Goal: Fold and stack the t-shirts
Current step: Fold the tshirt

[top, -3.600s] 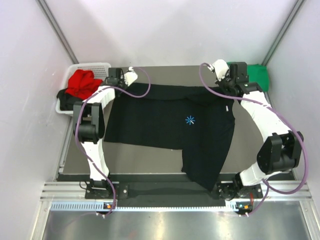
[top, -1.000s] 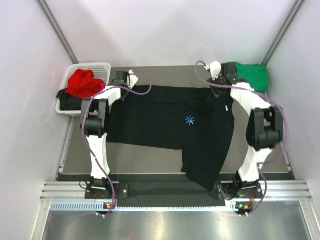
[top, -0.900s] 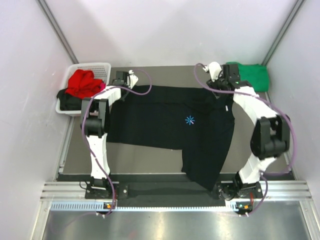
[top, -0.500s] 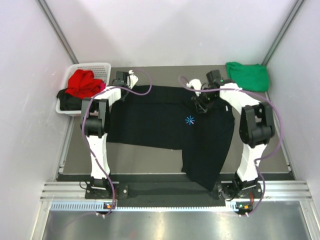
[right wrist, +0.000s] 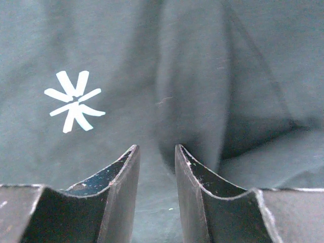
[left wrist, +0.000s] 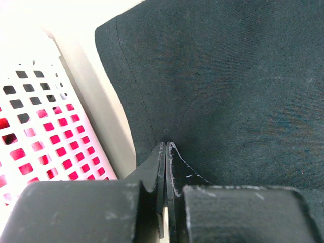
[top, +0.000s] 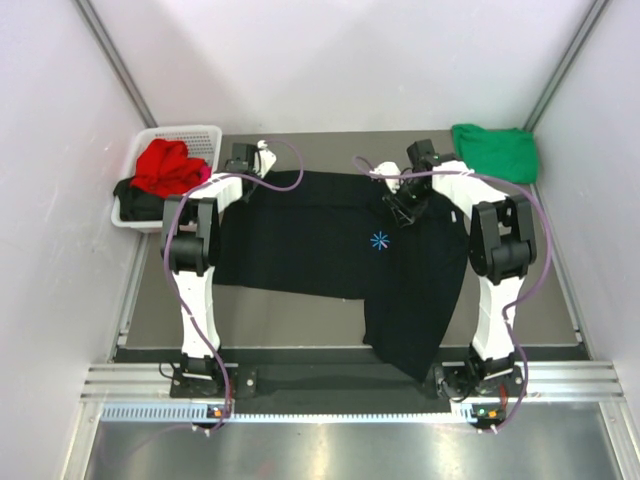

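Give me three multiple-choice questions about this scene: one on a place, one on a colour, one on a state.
1. Where on the table does the green t-shirt lie?
A. near left corner
B. far right corner
C. the middle

2. What colour is the cloth on top in the white basket?
A. red
B. yellow
C. blue

3. How does the right gripper stand?
A. shut on the green t-shirt
B. folded back at its base
C. jaws apart, just over the black t-shirt

Answers:
1 B, since the top view shows it folded at the far right corner.
2 A, since the red cloth is heaped on top there.
3 C, since the right wrist view shows a gap between the fingers, with black cloth and its star mark beyond.
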Robot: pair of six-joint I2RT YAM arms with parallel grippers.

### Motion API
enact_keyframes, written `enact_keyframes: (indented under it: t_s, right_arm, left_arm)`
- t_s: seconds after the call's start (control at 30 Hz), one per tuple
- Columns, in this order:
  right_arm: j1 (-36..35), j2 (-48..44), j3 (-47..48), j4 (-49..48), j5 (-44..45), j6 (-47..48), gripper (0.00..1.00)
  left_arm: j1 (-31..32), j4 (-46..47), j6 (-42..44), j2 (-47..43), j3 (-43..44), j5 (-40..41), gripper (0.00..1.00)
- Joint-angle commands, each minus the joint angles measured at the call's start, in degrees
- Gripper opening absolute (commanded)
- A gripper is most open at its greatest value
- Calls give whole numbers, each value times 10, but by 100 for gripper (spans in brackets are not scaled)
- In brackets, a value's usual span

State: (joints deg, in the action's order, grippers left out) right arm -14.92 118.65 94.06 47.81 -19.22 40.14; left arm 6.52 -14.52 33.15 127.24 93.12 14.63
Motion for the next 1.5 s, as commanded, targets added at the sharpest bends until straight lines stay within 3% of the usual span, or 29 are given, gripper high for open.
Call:
enact_keyframes:
  t_s: [0.0,0.33,0.5,0.7,0.9,1.47]
  right_arm:
    - [7,20,46,-38,39,-9,35]
    - [10,34,96,-118,136,-33,35]
    - [9,8,78,-161,160,-52,40]
    - [6,-98,-3,-178,94,-33,42]
    - [1,-116,-56,-120,42,-1,40]
    - [5,-8,-1,-105,68,11,43]
  left_arm:
    - [-3,-2,-1,-13,-15,3,0]
    - [-3,-2,2,-9,-7,1,0]
    - [-2,-2,-2,-11,-5,2,0]
    - [-2,-1,0,-18,-7,3,0]
    - [-1,-2,-2,-16,-1,3,0]
    - [1,-2,2,-16,-5,9,0]
